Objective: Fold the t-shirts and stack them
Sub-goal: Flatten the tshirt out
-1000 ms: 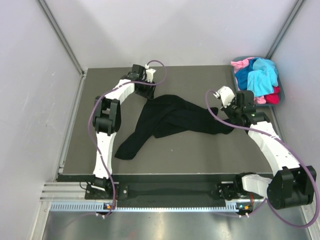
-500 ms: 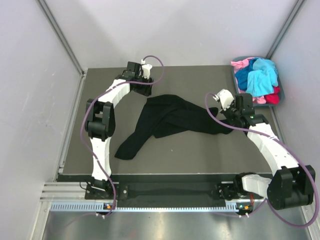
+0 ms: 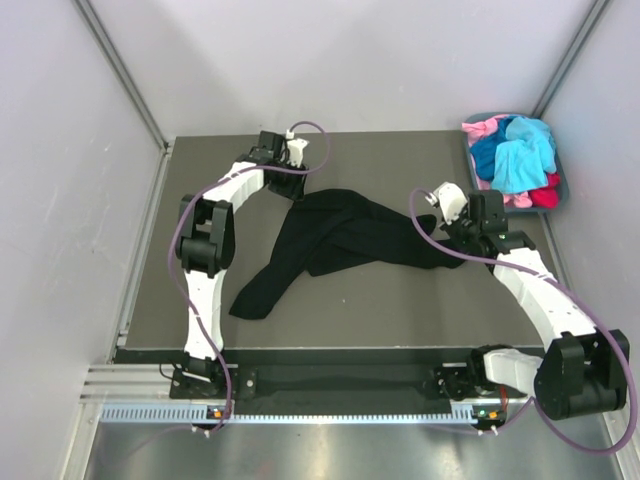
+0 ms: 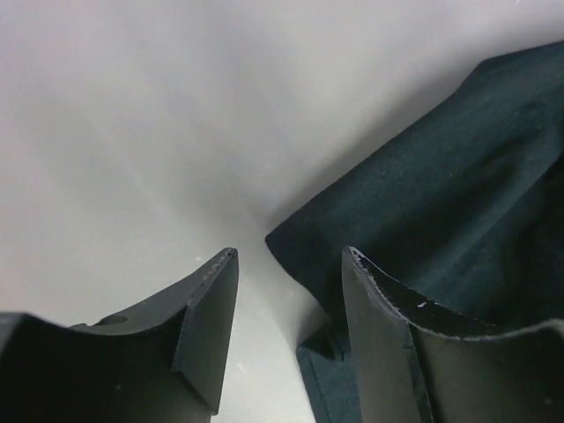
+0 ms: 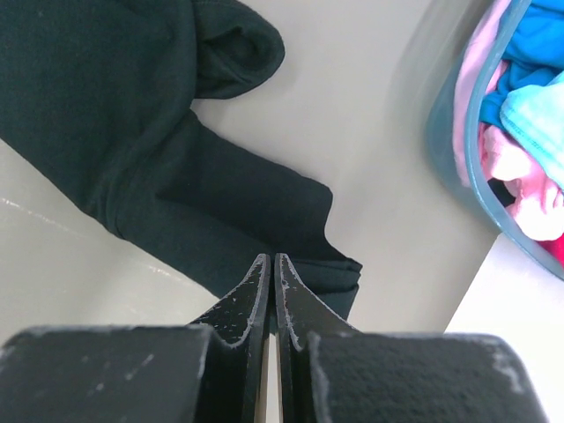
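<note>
The black t-shirt (image 3: 335, 235) lies crumpled in the middle of the table, one band stretched out to the right. My left gripper (image 3: 297, 180) hangs over its far edge. In the left wrist view this gripper (image 4: 289, 256) is open, with a corner of the black cloth (image 4: 441, 176) just past its tips and under the right-hand finger. My right gripper (image 3: 458, 244) sits at the shirt's right end, and it (image 5: 271, 257) is shut above the bunched edge of the cloth (image 5: 220, 203). Turquoise (image 3: 525, 150), blue, pink (image 3: 482, 128) and red t-shirts are piled in the basket.
The grey-blue basket (image 3: 562, 198) stands at the far right corner of the table, close behind my right arm; its rim (image 5: 441, 132) shows in the right wrist view. Grey walls close in the table on three sides. The table's left edge is bare.
My left arm has shifted a little near the shirt's far edge and its jaws have narrowed slightly. The right gripper has barely moved, still shut. The shirt lies as before.
</note>
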Motion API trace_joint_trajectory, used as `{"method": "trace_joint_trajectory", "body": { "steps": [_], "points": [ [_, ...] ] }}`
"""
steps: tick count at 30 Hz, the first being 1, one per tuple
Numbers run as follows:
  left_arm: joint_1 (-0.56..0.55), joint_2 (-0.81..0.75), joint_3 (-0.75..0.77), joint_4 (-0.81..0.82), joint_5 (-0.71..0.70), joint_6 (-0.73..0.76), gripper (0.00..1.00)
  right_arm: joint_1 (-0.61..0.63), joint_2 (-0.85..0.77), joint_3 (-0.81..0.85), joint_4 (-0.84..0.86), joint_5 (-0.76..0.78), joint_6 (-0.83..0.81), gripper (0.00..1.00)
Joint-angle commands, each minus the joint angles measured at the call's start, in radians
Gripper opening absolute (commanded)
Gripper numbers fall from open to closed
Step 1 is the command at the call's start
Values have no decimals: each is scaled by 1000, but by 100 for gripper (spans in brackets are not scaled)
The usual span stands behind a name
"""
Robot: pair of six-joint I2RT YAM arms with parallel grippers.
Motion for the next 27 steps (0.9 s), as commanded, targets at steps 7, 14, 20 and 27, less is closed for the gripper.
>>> {"method": "trace_joint_trajectory", "body": {
  "steps": [7,14,20,27],
  "points": [
    [6,4,-7,14,42,6,56,-12,-8,-10,55,-11,17,0],
    [6,70,54,-9,48,5,54,-12,-1,-15,63,-37,24,0],
    [6,96,77,-11,74,5,29,-12,-1,-23,69,-32,24,0],
    [6,27,82,0,88,-1,0,-12,12,-26,92,-20,31,0]
  ]
}}
